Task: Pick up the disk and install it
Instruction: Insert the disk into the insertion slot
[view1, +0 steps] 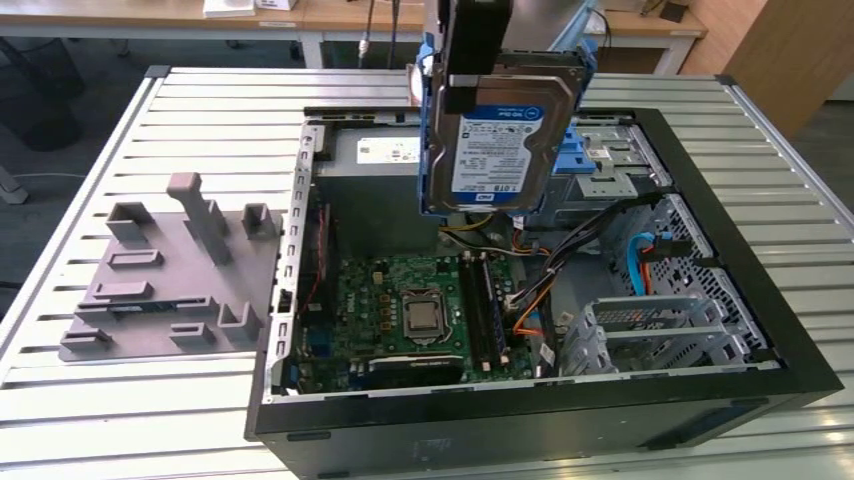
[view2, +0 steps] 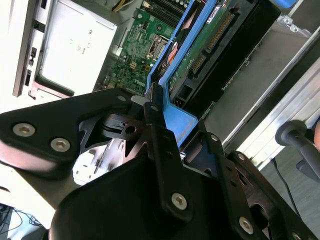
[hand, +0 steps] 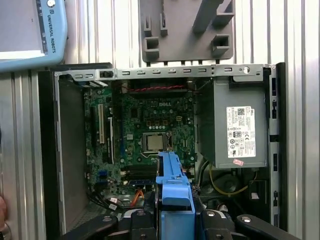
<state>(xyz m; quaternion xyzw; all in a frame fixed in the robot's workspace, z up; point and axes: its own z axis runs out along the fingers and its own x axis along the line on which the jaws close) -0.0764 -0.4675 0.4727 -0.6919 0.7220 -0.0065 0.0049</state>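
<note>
End effector (view1: 470, 80) is clenched on the disk (view1: 501, 150), gripping high at its top edge. In the second wrist view the fingers (view2: 157, 135) pinch the blue rail (view2: 181, 122).

The disk hangs upright with its label facing the exterior camera. It is clear above the open computer case (view1: 534, 425), over the case's far half. The grey power supply (view1: 380, 155) is on one side and the blue-latched drive bay (view1: 607, 165) on the other.

My read of the step in hand: carrying the disk toward its bay. The hold is narrow and sits high on the disk, so I'd travel slowly and avoid any swing. I'd also square the rails to the bay guides before lowering at all.

Edges: the cable bundle (view1: 587, 240) lies just under the disk's lower edge, with the motherboard (view1: 414, 300) deeper below. Case walls ring the interior on every side.

Open room is straight up, and out over the tabletop (view1: 200, 400) toward the exterior view's left. A grey fixture (view1: 160, 270) stands there, well apart from the case opening.
</note>
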